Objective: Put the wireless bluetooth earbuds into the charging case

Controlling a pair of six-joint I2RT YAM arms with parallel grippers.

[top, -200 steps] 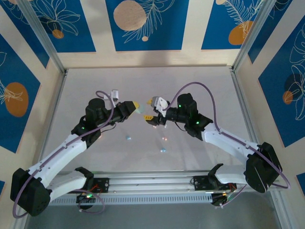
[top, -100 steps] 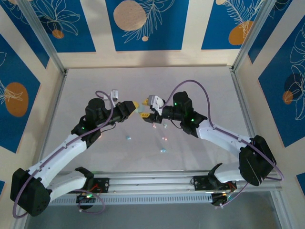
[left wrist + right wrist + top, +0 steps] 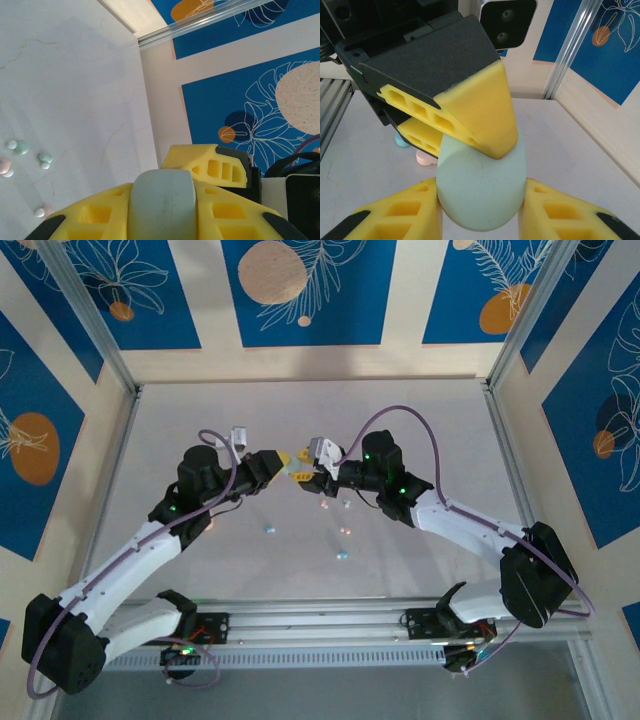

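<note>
Both the left pincer [image 3: 285,460] and right pincer [image 3: 308,478] clamp one mint case [image 3: 480,195].

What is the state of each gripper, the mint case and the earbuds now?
left gripper: shut on the mint case.
right gripper: fingers against both sides of that case, apparently shut on it.
mint case: held above the table between both grippers; looks closed.
earbuds: lying loose on the table.
</note>
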